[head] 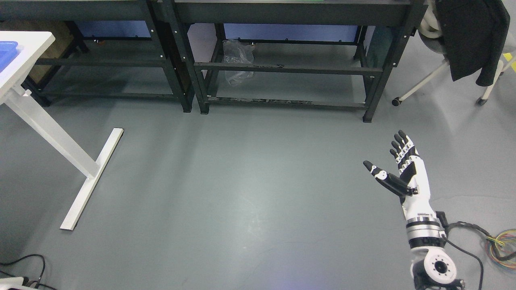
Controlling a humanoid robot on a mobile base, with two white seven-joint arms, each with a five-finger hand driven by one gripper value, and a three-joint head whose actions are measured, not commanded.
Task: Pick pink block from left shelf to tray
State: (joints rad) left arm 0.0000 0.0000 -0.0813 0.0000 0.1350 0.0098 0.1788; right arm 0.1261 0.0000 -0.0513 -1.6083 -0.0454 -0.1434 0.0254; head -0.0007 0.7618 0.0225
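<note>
No pink block shows anywhere; nearest the white desk (24, 52), the left shelf (100, 60) looks bare. The right hand (403, 173) hangs over the floor, fingers (401, 147) spread, holding nothing. Better find the block before reaching.

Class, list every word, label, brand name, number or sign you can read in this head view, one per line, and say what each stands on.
None: no readable text shows anywhere in this view.
Right hand: black and white, no markings legible.
Black shelving: bare rails, only a crumpled clear plastic bag, unprinted.
White table and blue tray: plain.
Dark jacket on the chair: no label visible.
</note>
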